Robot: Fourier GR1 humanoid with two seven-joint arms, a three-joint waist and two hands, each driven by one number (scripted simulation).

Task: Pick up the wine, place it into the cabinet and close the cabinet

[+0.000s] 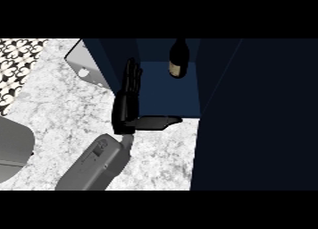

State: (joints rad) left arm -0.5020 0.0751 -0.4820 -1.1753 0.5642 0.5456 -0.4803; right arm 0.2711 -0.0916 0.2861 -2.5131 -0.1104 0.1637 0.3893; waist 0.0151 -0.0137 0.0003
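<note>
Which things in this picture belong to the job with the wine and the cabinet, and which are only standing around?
Belonging to the job:
- wine bottle, already inside the cabinet
- cabinet, dark blue, open
- cabinet door, at the view's right
- left hand, fingers straight, at the cabinet's left wall

Only standing around:
- marble counter
- patterned tiles, upper left
- grey object at the left edge, unclear what

A wine bottle (179, 59) stands inside the dark blue cabinet (168, 94) at top centre of the frame, its pale label facing the viewer. A black hand (130, 100) on a grey forearm rises from the lower left, fingers straight along the cabinet's left wall, thumb pointing right. The open cabinet door (261, 116) fills the right side. White marble counter (49, 107) spreads at left.
</note>
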